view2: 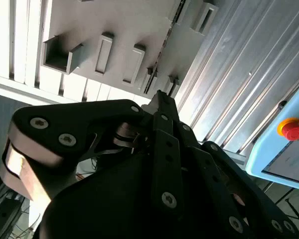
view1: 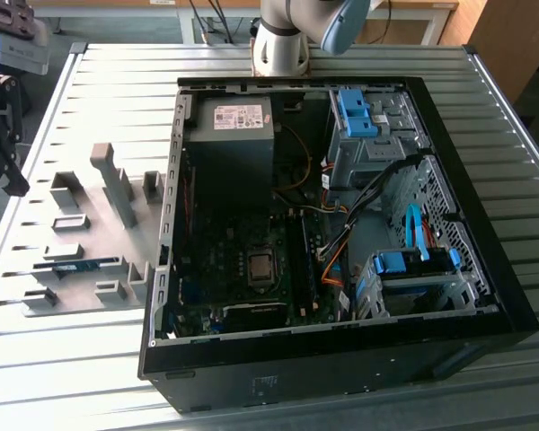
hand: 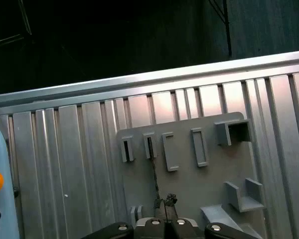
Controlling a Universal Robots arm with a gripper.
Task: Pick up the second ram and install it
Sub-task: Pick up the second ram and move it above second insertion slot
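We see a ribbed aluminium table (view1: 90, 359) that carries an open black computer case (view1: 341, 377), its side panel off and its motherboard facing up. On the exterior view's left of the case, a grey fixture plate (view1: 90, 215) with raised holders and slots lies flat on the ribs. The second ram (view1: 76, 267) rests in that plate near its near-left corner, standing on edge between two holders and apart from the case. The gripper (hand: 165, 201) hangs well above the plate, not touching the stick; its fingers sit close together with nothing between them. The arm's base (view1: 281, 45) is mounted at the table's far edge. Beside the table we see a light-blue panel (view2: 284, 164) with a red button (view2: 291, 131), and wooden furniture (view1: 508, 36) stands at the far right.
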